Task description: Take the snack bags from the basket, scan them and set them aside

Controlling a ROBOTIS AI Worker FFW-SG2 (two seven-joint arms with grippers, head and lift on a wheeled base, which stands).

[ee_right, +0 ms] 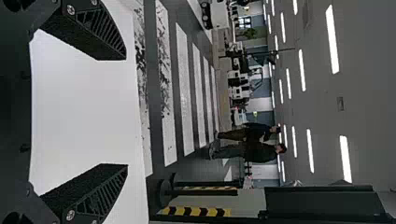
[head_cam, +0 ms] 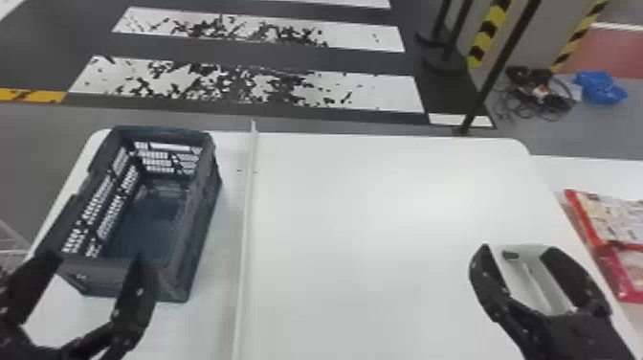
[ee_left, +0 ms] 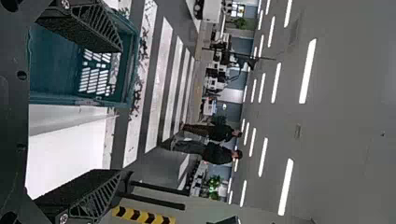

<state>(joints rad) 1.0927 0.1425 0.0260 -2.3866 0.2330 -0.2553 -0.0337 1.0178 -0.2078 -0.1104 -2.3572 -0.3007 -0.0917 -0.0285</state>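
Left gripper (head_cam: 100, 258) and right gripper (head_cam: 518, 248) stand wide open over a white table (head_cam: 382, 210), at opposite sides.
The left gripper's fingers are spread at the near end of a dark basket (head_cam: 198, 230); whether they touch it cannot be told. Upright, mouth up, the basket sits on the table's left side, its long axis running near to far and leaning slightly right at the far end, beside a pale strip (head_cam: 247, 201). The right gripper's fingers point away from the camera. Red-edged snack bags (head_cam: 617, 222) lie beyond the table's right edge, their visible left edge slanting toward the near right; the frame cuts them off, leaving their long axis unclear.
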